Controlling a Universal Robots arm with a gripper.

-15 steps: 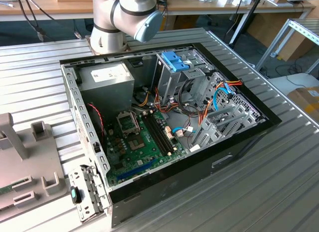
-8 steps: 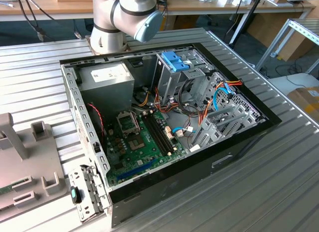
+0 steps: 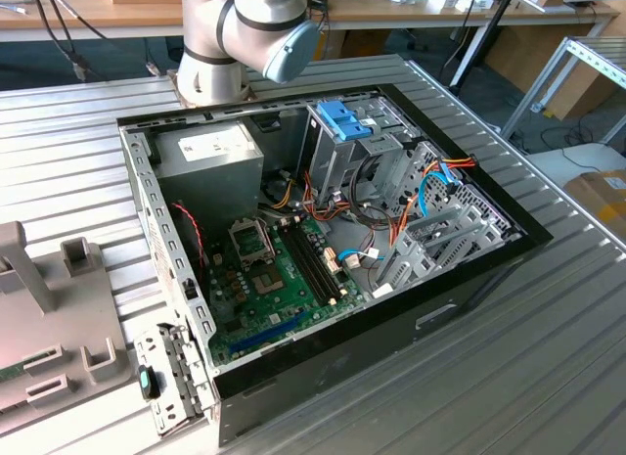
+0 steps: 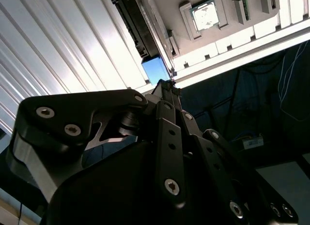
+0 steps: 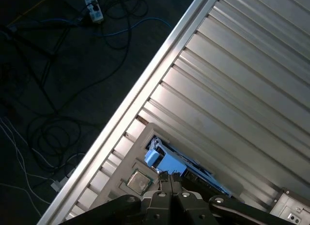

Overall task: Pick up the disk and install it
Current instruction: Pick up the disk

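- Nothing of the installing is done yet, as I judge it: the disk (image 5: 167,163) stands on edge in a grey rack (image 5: 127,157), with its blue frame turned toward me.
- My gripper (image 5: 170,178) lines up with that blue frame in both wrist views. Its fingertips are drawn together with no gap I can make out, and I cannot tell whether they pinch the frame's edge or hold nothing.
- The disk looks seated in the rack, not lifted, so the pick-up is at most begun.
- Just beside the disk in the rack lies a square chip (image 5: 138,181).
- In the exterior view the open computer case (image 3: 391,328) lies on the ribbed table (image 3: 509,396). What I take for the same rack sits at about eight o'clock of it, well apart.
- The drive cage (image 3: 337,166) stands at about one o'clock inside the case, so the lift, the carry and the seating are all left.
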